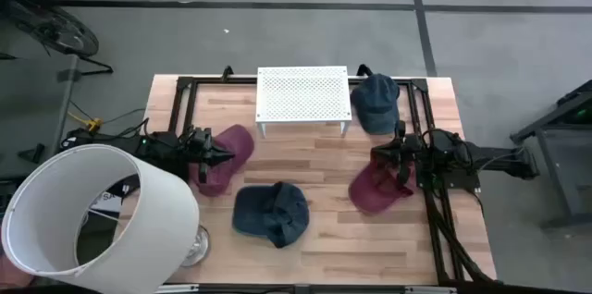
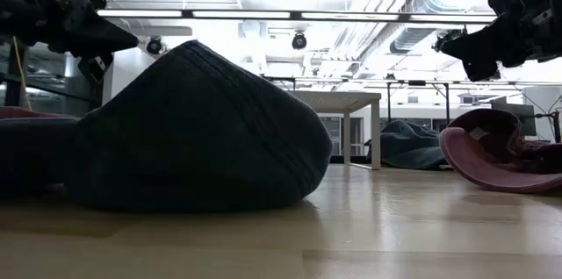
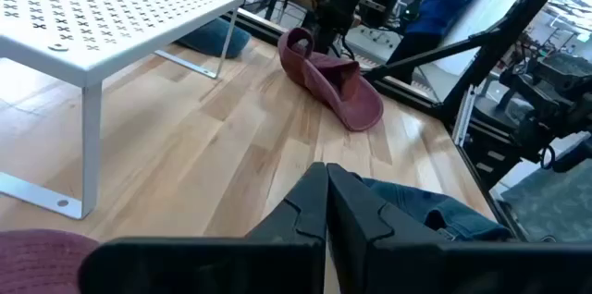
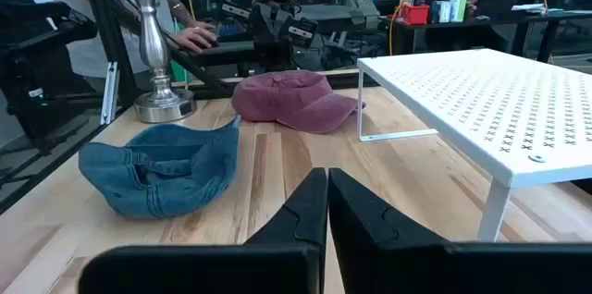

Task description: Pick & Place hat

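Blue hat [image 1: 269, 214] foremost, in front of white rack [image 1: 302, 95].
Left gripper [image 1: 225, 154] and right gripper [image 1: 381, 156], fingers pressed together, flank the rack over maroon hats.

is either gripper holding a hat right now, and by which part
Nothing is held. The left gripper and the right gripper are both shut with nothing between the fingers, each hovering over a maroon cap.

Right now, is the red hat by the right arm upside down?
Yes. The red hat lies tipped with its hollow inside showing, seen in the low and left wrist views. The right gripper hovers above it, fingers shut.
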